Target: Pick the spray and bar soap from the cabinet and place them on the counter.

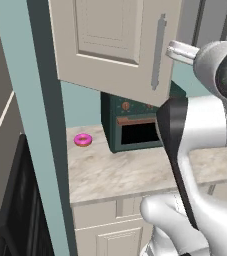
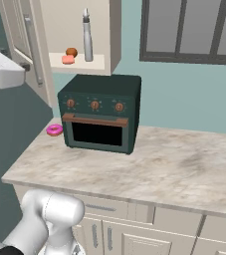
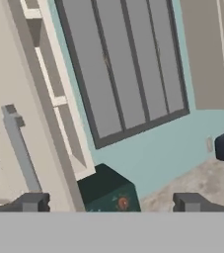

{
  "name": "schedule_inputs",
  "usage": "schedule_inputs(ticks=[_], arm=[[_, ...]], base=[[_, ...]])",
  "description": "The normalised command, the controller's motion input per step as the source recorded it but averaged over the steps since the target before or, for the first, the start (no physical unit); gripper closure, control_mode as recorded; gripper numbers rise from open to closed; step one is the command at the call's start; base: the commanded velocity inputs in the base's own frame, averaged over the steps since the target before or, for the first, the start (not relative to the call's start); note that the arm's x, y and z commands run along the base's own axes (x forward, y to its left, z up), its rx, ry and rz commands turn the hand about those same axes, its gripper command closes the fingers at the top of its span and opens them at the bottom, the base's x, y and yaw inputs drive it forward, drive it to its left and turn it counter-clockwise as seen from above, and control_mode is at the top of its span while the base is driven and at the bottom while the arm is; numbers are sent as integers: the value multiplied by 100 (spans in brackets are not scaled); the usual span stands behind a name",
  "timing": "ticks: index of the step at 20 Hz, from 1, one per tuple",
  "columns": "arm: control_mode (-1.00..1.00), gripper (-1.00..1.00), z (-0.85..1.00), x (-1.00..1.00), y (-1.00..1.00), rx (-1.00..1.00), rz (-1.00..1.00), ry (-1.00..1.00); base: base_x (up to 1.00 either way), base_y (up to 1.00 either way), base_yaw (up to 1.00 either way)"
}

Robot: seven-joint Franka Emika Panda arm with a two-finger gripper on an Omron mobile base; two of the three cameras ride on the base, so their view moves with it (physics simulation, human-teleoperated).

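Two task items, the upright spray (image 2: 87, 36) and flat bar soap (image 2: 67, 60), are seen on the cabinet (image 2: 112, 35) shelf. The claw (image 3: 111, 201) is held wide open and empty beside the door handle (image 3: 20, 148), so a reach past the open door is judged necessary.

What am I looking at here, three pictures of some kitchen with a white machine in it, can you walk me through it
This is a computer-rendered kitchen with a white robot arm on a driving base. Two pictures come from cameras on that base, looking over the arm from its left and right. The third comes from a camera on the hand itself, tilted, with the gripper and its two dark fingertips at the bottom, standing wide open and holding nothing.

On the counter stand a dark-green oven and a pink donut. Above the oven, the cabinet is open, its door swung out. On its shelf stand the spray, upright, the bar soap, and a small orange-brown ball behind the soap. Both task items are not yet moved.
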Motion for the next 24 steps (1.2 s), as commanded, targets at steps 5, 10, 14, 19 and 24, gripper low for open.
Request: schedule_inputs(ticks=[5,10,14,19,24], arm=[[-100,-100,4,-24,-58,16,0,-2],[-100,-100,0,-3,-71,20,0,2],[-100,-100,0,-9,-71,28,-1,0],[-100,-100,0,0,-45,11,-7,0],[-100,-100,0,0,-31,9,-7,0]], base=[[0,0,0],[0,0,0],[0,0,0],[0,0,0],[0,0,0]])
